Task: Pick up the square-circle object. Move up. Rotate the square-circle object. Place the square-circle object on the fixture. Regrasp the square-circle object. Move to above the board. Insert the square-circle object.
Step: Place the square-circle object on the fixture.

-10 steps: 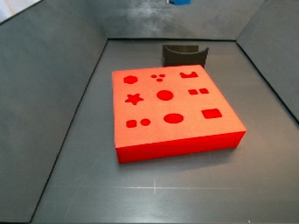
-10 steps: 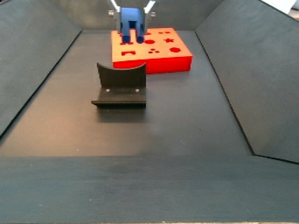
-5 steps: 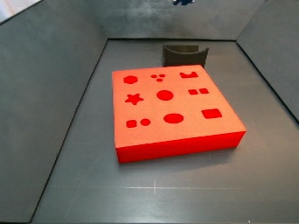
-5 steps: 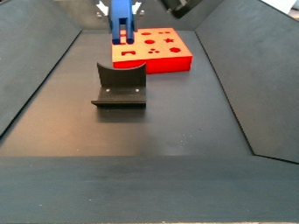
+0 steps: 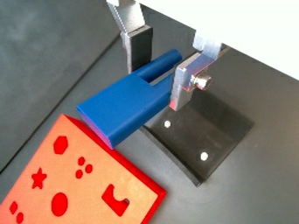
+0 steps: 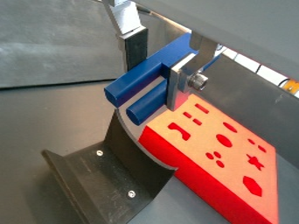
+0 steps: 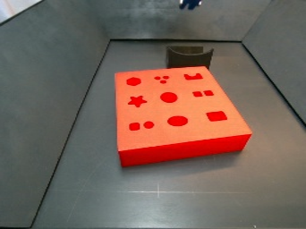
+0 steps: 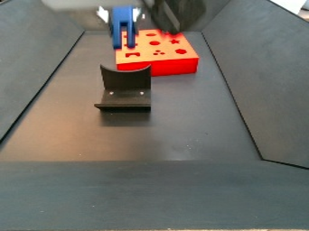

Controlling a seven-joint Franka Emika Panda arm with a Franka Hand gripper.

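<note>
The square-circle object (image 5: 126, 101), a blue stepped peg, is clamped between my gripper's (image 5: 162, 63) silver fingers (image 5: 184, 77) in both wrist views; the gripper (image 6: 159, 70) is shut on one end of the peg (image 6: 142, 86). In a side view the peg (image 8: 122, 27) hangs high in the air between the fixture (image 8: 125, 87) and the red board (image 8: 163, 54). Only its tip (image 7: 189, 4) shows at the top edge of a side view. The dark fixture (image 6: 103, 172) lies below the gripper, beside the board (image 6: 222, 153).
Grey sloped walls enclose the dark floor (image 8: 157, 153). The board (image 7: 174, 112) has darker cutouts on top: a star, circles, ovals, squares and a rectangle. The fixture (image 7: 189, 55) stands just behind it. Part of the dark arm (image 8: 182, 11) shows above the board.
The held peg has shifted slightly away from over the board toward the fixture side. The wrist has turned, and more of the dark arm has swung into the side view.
</note>
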